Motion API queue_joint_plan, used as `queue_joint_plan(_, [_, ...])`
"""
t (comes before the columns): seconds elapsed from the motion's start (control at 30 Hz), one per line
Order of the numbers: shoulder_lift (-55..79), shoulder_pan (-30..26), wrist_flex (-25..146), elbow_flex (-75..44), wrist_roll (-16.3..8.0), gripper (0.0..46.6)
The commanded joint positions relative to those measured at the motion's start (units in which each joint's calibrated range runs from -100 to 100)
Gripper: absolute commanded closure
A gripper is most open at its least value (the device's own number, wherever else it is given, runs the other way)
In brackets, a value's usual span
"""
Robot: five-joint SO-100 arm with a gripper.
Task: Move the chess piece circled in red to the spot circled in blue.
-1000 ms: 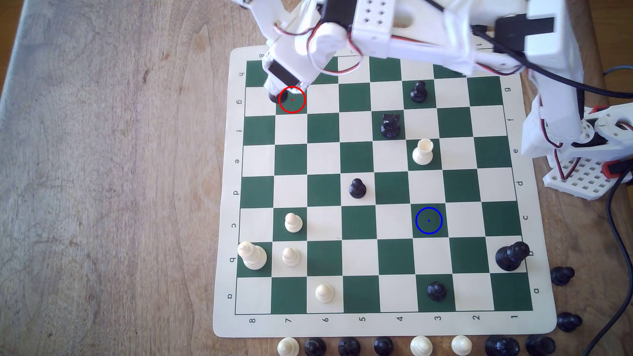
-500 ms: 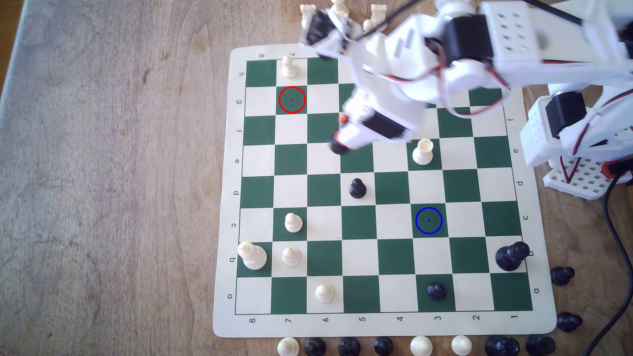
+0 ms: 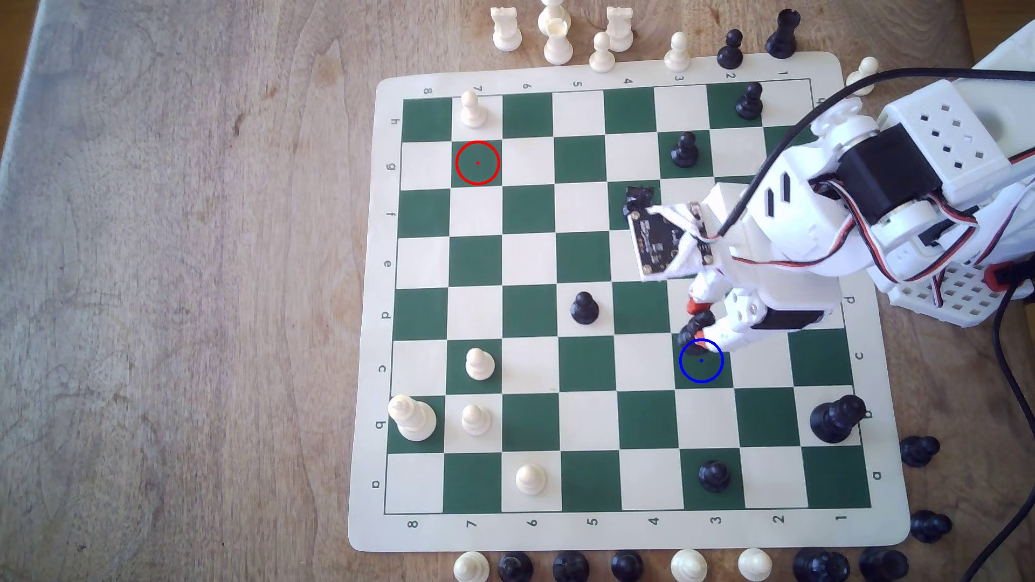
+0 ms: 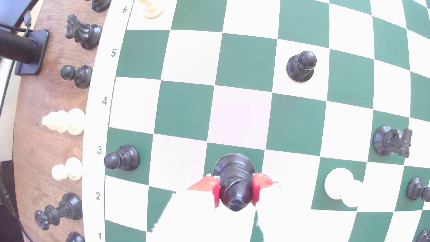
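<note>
My hand [image 4: 235,192] pinches the black chess piece [image 4: 235,183] between its red pads [image 4: 215,193]. The piece leans at the top edge of the blue-ringed spot [image 3: 707,370], and my arm hides part of it in the exterior view. I cannot tell if its base touches the board [image 3: 369,313]. The board lies on a brown wooden worktop [image 3: 185,291].

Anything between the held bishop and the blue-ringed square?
Nothing visible. The pincer holds the bishop right at the blue-ringed square, which holds no other piece. The nearest black pawn stands two files away.
</note>
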Motion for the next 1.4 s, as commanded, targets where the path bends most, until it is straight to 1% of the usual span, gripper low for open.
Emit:
queue_joint_plan(0.0, [-1.86, -1.33, -2.84, 2.22, 0.2, 44.0])
queue_joint_plan(0.23, [0.17, -2.19, -9.48, 8.02, 0.0, 43.9])
queue_joint_plan(0.5, [3.74, -2.11, -13.65, 9.29, 0.15, 43.9])
queue_joint_plan(0.83, [4.42, -2.11, -13.49, 10.83, 0.34, 44.0])
queue_joint_plan(1.37, [5.1, -1.17, -12.83, 11.56, 1.61, 44.2])
